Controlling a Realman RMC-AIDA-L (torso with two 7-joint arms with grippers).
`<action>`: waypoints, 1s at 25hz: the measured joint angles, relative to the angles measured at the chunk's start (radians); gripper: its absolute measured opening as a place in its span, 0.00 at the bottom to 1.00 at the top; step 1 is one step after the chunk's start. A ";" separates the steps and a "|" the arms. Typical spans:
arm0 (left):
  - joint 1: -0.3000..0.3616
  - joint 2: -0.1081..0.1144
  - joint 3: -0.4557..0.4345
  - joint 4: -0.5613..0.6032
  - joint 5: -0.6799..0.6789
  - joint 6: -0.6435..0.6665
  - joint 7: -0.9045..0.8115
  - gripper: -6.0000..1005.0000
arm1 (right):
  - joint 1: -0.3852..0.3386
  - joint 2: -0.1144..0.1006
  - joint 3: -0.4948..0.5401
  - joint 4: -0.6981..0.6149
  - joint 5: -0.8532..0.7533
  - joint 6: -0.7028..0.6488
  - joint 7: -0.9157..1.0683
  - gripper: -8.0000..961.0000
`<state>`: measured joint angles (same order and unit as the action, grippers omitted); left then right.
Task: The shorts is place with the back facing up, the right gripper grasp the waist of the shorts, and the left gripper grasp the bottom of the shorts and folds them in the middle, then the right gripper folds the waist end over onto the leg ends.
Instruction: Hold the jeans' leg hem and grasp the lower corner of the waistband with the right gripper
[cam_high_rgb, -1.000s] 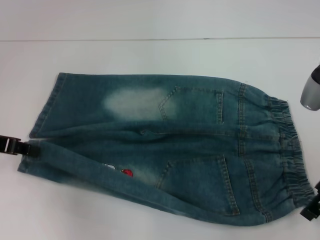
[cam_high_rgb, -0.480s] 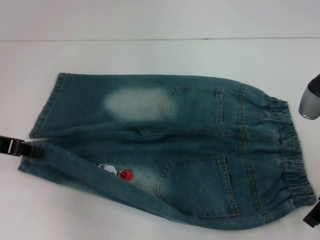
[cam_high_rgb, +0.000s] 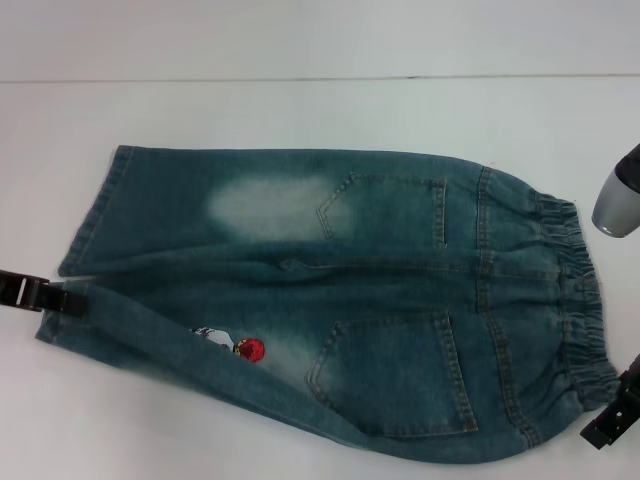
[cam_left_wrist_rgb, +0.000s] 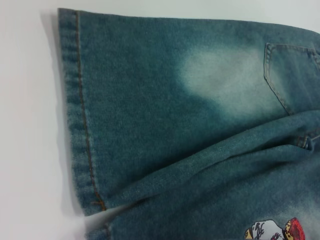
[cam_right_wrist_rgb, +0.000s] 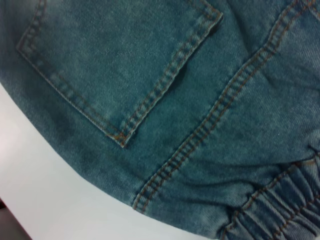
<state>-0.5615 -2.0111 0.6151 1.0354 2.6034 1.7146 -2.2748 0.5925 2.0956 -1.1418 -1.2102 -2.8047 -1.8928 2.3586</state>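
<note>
Since earlier frame: right gripper (cam_high_rgb: 612, 418) slid inward by waist corner; near edge flopped back, baring more of patch (cam_high_rgb: 240, 345). Left gripper (cam_high_rgb: 35, 293) at 9 o'clock, touching leg ends (cam_high_rgb: 95, 215); clenched or released, cannot tell. Shorts (cam_high_rgb: 380, 290) flat mid-table (cam_high_rgb: 300, 40), back up, waist (cam_high_rgb: 580, 300) at 3 o'clock. Right gripper at 4 o'clock, apparently released, grasping nothing. Lengthwise fold looks undone; both folds left.

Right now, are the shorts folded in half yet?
No, the shorts lie nearly flat; only the near leg's edge is turned up.
</note>
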 joint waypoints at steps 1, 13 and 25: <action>0.000 0.000 0.000 0.000 0.000 0.000 0.000 0.08 | -0.002 0.000 -0.002 0.000 0.002 0.004 0.000 0.93; 0.002 -0.002 0.002 0.000 0.003 0.002 0.000 0.08 | -0.010 0.000 -0.005 -0.053 0.011 -0.012 -0.014 0.93; 0.004 -0.005 0.003 0.000 0.003 0.002 0.000 0.08 | -0.009 -0.001 -0.012 -0.044 0.014 -0.022 0.003 0.92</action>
<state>-0.5578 -2.0157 0.6182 1.0354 2.6063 1.7164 -2.2748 0.5834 2.0947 -1.1543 -1.2544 -2.7909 -1.9149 2.3611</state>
